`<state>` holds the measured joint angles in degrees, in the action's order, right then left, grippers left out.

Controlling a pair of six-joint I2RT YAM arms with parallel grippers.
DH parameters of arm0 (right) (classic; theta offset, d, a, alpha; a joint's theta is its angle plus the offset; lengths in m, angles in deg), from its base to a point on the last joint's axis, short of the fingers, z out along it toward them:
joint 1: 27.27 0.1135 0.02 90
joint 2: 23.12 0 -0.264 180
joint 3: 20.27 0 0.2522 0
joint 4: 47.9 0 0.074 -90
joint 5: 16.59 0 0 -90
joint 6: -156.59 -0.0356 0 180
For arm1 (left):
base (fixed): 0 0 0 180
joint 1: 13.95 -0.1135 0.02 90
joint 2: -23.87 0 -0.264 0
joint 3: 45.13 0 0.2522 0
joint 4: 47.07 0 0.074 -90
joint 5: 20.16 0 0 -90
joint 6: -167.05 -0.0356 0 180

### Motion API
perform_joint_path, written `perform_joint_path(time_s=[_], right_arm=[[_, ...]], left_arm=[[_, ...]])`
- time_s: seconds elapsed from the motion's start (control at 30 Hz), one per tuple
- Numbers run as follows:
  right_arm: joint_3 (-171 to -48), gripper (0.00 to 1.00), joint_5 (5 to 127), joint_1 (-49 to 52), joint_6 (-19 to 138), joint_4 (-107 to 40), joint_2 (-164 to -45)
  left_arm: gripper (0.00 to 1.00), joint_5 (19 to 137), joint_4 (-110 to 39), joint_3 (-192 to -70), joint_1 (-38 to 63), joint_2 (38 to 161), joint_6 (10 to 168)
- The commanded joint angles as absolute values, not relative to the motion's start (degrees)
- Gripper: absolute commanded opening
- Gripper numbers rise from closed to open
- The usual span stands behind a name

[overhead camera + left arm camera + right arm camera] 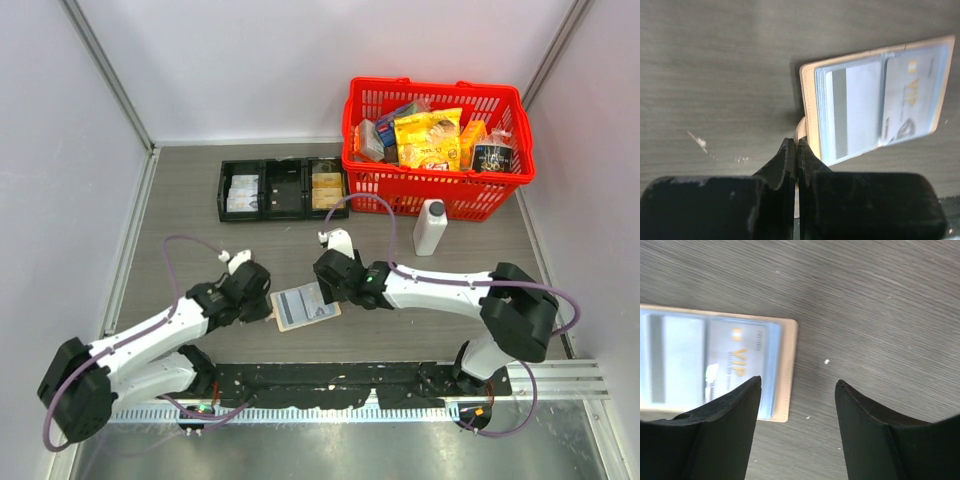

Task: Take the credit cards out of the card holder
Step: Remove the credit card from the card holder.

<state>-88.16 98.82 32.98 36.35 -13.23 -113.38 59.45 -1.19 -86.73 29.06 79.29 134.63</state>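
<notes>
Left wrist view: left gripper (pixel 797 146) clamped on snap tab (pixel 801 126) of opened card holder (pixel 810 95); credit cards (pixel 910 95) sit sleeved; right gripper (pixel 797 385) spread, grasping nothing.

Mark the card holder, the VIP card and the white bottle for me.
card holder (pixel 808 100), left wrist view, tan border along its left edge
VIP card (pixel 910 95), left wrist view, printed face under the clear sleeve
white bottle (pixel 430 228), top view, middle of its body
</notes>
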Motion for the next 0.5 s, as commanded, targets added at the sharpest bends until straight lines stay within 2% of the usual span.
perform_joint_path(time_s=[0.0,0.13,0.3,0.37,0.47], right_arm=[[-85.5,0.61,92.0,31.7,35.1,-22.9,-108.7],[-84.0,0.5,89.5,30.6,34.4,-25.5,-109.1],[-80.2,0.43,85.5,29.1,32.2,-31.5,-108.9],[-79.2,0.41,84.5,28.5,31.7,-32.8,-108.9],[-78.4,0.36,82.1,27.8,31.3,-33.8,-108.9]], left_arm=[[0.05,52.9,-0.6,-94.9,26.6,85.6,127.7],[0.16,52.3,1.8,-100.4,26.3,88.9,126.2],[0.41,51.2,4.7,-102.6,26.2,85.9,127.4],[0.45,51.2,5.6,-102.8,26.3,84.0,128.2],[0.47,54.8,4.6,-102.6,26.3,81.4,129.4]])
